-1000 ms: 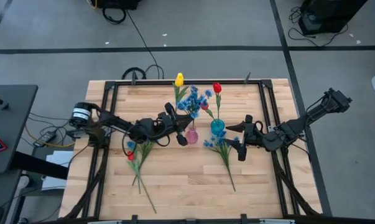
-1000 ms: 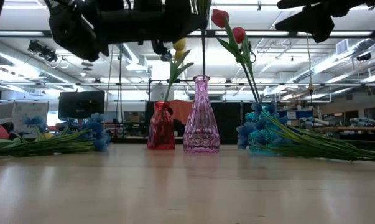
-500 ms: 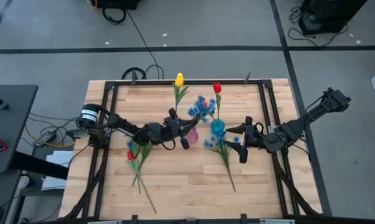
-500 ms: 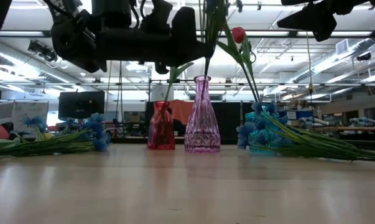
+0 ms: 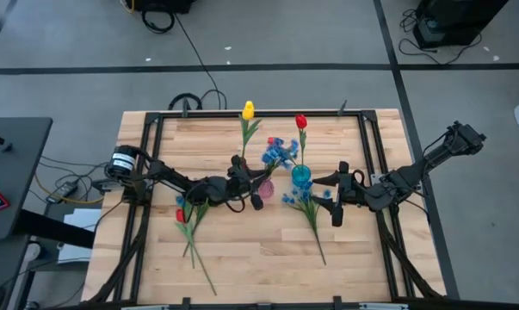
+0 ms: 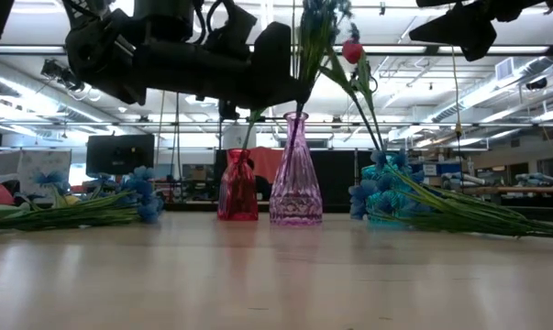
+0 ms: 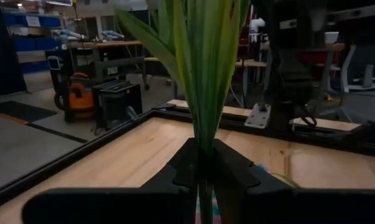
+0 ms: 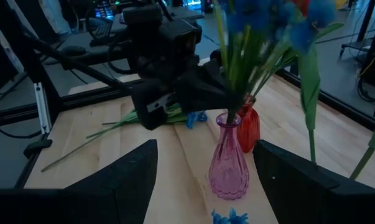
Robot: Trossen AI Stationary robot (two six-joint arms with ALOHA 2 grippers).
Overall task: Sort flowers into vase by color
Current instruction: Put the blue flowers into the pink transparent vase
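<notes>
My left gripper is shut on a bunch of blue flowers over the pink vase at the table's middle. The stems' lower ends reach into the vase's mouth. A yellow tulip stands in the red vase, and a red tulip in the blue vase. More flowers lie flat on the table at the left and the right. My right gripper hangs open, right of the blue vase, with nothing between its fingers. My left gripper pinches the bunch's green stems between its two fingers, low on the stems, a little above the pink vase's mouth. The fingers come level from the table's left and lie across the stems. The bunch stands nearly upright, blossoms on top.
The three vases stand close together at the table's middle. A black frame runs around the wooden tabletop. There is bare wood along the near edge.
My left gripper has come down over the pink vase with the blue bunch and has tipped toward level. The blossoms have sunk, moving toward the blue vase.
</notes>
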